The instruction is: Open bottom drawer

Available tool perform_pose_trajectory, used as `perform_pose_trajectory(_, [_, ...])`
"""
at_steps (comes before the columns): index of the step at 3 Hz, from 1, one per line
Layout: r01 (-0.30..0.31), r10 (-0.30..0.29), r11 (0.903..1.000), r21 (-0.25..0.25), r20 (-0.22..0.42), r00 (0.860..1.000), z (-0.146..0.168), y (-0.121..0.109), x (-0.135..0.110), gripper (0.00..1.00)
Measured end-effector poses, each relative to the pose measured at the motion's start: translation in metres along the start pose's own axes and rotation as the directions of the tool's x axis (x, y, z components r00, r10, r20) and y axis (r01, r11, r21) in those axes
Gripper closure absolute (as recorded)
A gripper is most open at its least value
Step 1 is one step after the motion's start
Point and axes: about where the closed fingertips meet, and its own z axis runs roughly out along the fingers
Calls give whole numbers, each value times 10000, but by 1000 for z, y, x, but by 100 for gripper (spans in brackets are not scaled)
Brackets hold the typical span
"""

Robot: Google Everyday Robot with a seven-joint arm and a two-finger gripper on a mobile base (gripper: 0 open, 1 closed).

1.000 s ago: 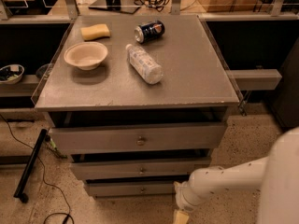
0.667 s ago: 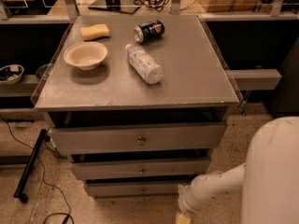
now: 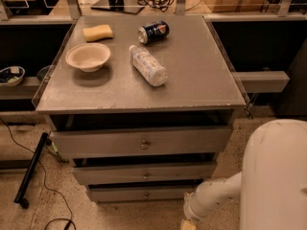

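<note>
Three grey drawer fronts step back under the grey cabinet top [image 3: 192, 71]. The bottom drawer [image 3: 139, 194] is the lowest and narrowest, with a small round knob [image 3: 147, 194] at its centre. It looks flush and closed. My white arm [image 3: 216, 198] reaches down at the lower right. The gripper [image 3: 188, 224] sits at the frame's bottom edge, to the right of the bottom drawer and slightly below it. Only part of one finger is cut off by the edge.
On the cabinet top lie a beige bowl [image 3: 88, 56], a yellow sponge [image 3: 98, 32], a clear plastic bottle [image 3: 148, 65] and a tipped blue can [image 3: 153, 31]. A black pole [image 3: 31, 169] and cable [image 3: 48, 195] lie on the speckled floor at left. Dark shelving flanks both sides.
My white upper arm has swung further into view at the right. The forearm and gripper have shifted slightly right and lower in the frame. The drawers have not moved.
</note>
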Motion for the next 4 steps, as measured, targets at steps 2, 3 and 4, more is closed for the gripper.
perform_pose_trajectory(2, [197, -197, 9998, 10, 532, 9984, 59, -61, 23, 0])
perform_pose_trajectory(3, [175, -175, 9998, -5, 566, 9982, 61, -62, 23, 0])
perform_pose_trajectory(4, [98, -90, 9999, -111, 710, 9974, 67, -65, 22, 0])
